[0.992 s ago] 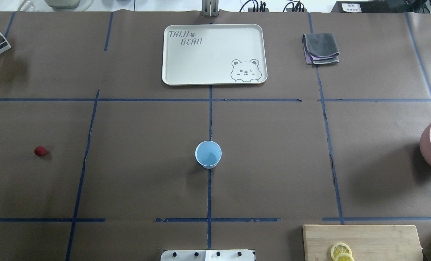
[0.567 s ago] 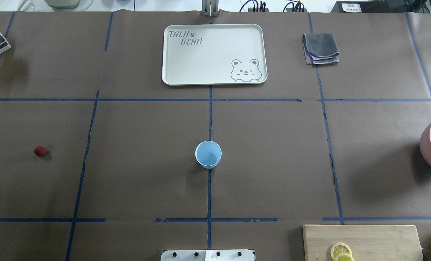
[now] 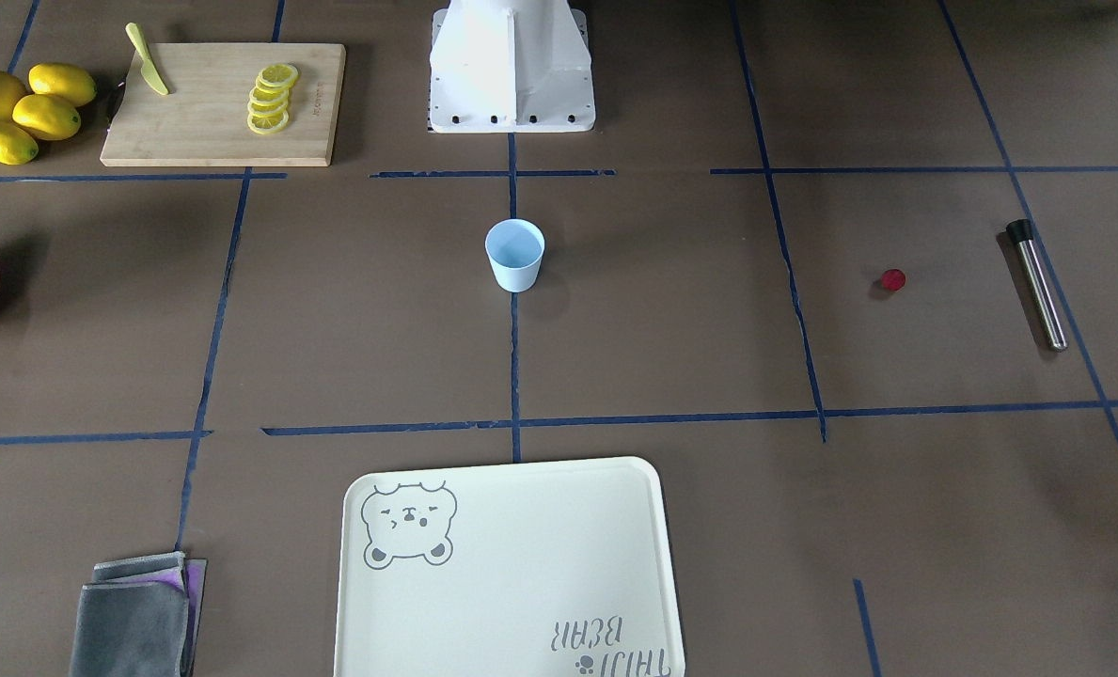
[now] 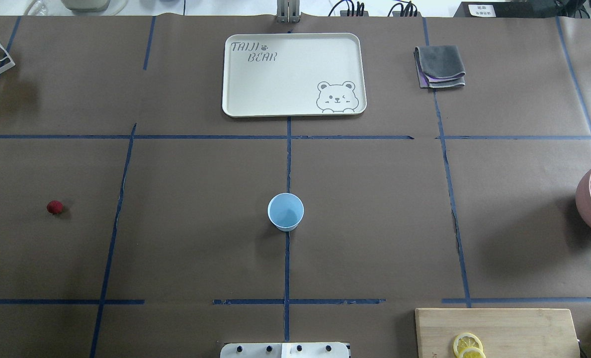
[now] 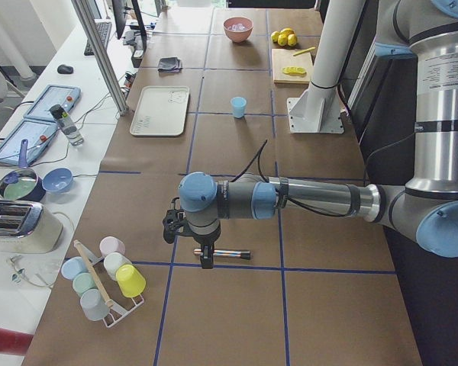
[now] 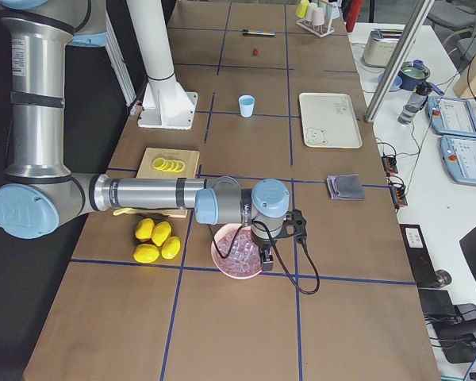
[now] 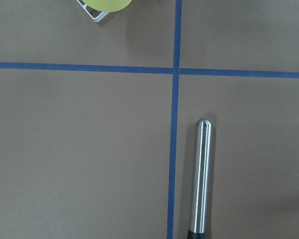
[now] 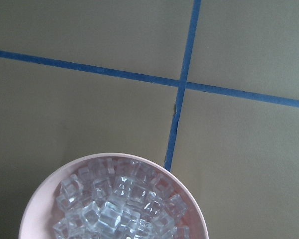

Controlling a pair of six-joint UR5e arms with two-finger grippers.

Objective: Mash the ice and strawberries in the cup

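The pale-blue cup (image 4: 286,211) stands upright and empty near the table's middle; it also shows in the front view (image 3: 515,254). The red strawberry (image 4: 54,207) lies alone on the paper at the left. Several clear ice cubes (image 8: 119,204) fill a pink bowl (image 4: 586,199) at the right edge. My left gripper (image 5: 206,258) hangs over a steel muddler (image 7: 200,174); I cannot tell if it is open or shut. My right gripper (image 6: 266,255) hangs over the pink bowl (image 6: 230,266); I cannot tell its state either. No fingers show in either wrist view.
A cream bear tray (image 4: 294,74) lies at the far middle and a folded grey cloth (image 4: 440,66) at the far right. A cutting board (image 3: 225,103) with lemon slices and whole lemons (image 3: 23,111) sit near the base. A cup rack (image 5: 103,278) stands at the left end.
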